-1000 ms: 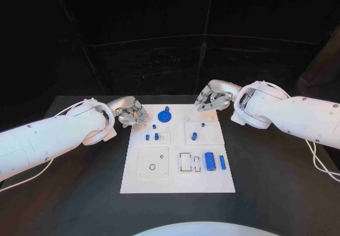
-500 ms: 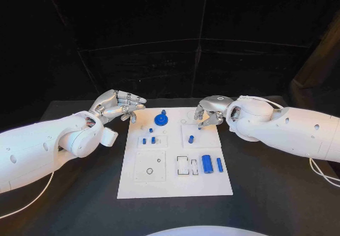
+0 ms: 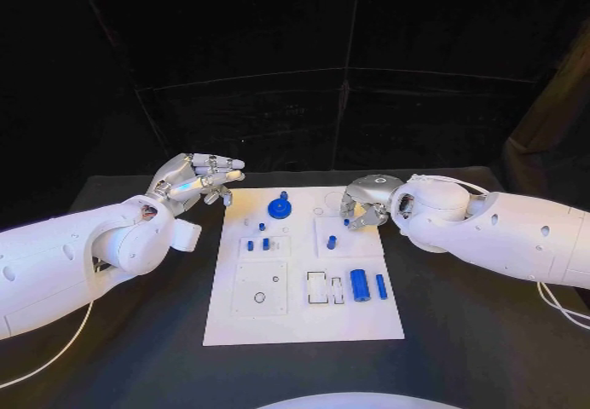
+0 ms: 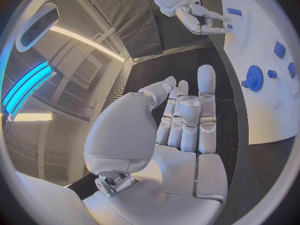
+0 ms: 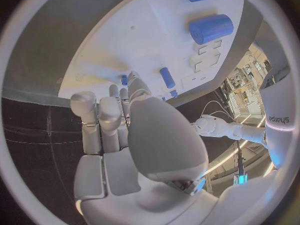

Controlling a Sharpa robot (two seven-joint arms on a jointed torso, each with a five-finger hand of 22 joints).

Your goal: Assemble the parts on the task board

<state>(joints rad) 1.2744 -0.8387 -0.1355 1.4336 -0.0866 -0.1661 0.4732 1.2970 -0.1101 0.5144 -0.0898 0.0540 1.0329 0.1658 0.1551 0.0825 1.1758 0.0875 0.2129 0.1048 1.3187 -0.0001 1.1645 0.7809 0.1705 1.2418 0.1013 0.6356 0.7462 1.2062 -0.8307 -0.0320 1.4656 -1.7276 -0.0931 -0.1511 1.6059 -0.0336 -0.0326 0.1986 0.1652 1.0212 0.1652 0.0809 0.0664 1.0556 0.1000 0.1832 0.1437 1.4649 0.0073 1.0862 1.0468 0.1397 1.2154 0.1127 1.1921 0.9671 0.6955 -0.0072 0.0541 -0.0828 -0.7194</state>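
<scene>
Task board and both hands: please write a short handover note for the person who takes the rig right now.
Left hand: open, holds nothing, raised off the far left corner of the board.
Right hand: fingers curled down over the board's far right part, close to a small peg; whether it holds the peg cannot be told.
Parts: gear on the far middle of the board; small pegs left of centre; one peg right of centre; large cylinder and slim bar lying at the near right.
Done: no finished assembly can be told.
Left: cylinder and bar lie loose; the recesses beside them are open.
</scene>
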